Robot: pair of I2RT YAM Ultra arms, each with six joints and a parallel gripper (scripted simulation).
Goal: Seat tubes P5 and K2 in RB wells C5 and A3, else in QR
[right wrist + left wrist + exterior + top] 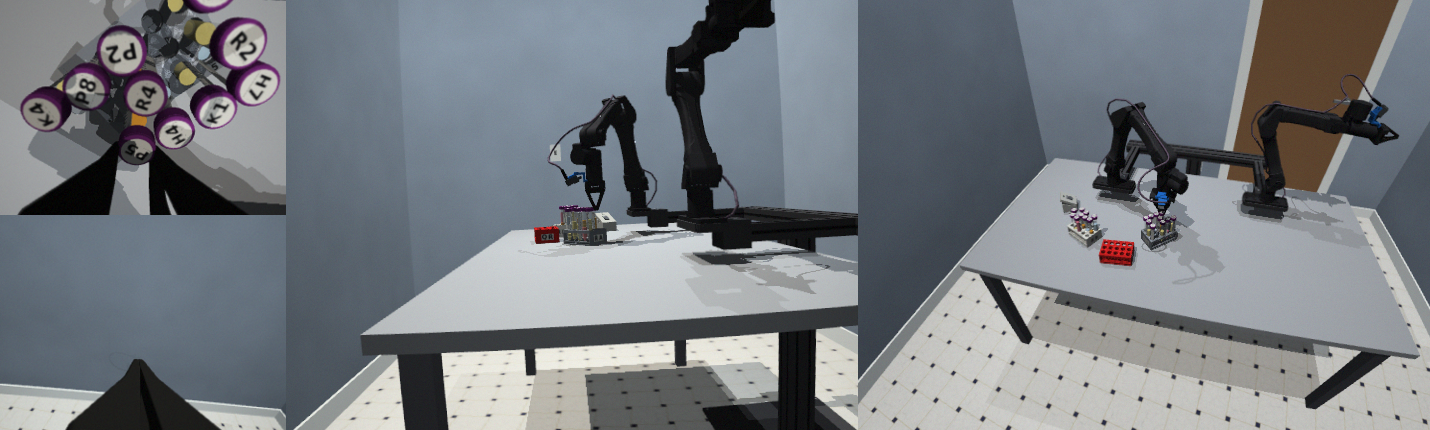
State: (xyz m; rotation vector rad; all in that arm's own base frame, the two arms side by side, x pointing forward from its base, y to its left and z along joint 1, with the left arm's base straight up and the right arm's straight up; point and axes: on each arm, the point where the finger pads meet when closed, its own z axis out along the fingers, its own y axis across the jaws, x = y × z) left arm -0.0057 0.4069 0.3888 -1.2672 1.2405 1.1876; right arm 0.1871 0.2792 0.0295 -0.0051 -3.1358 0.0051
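Observation:
My right gripper (1161,212) (596,207) (134,151) is shut on tube P5, with its fingertips at both sides of the purple cap (136,148). The tube stands at the edge of the grey rack RA (1152,241) (598,237), among other purple-capped tubes. Caps H4, R4, P8, K4, P2, K1, H7 and R2 show in the right wrist view. I cannot make out K2; one cap at the top edge is cut off. The white rack RB (1091,240) holds several tubes. My left gripper (1396,135) (137,367) is shut and empty, far from the racks.
The red rack QR (1116,260) (547,235) stands between RB and RA, nearer the table's front edge, with no tubes visible in it. A small white box (1070,203) (607,220) stands behind RB. H4 and R4 are close beside P5.

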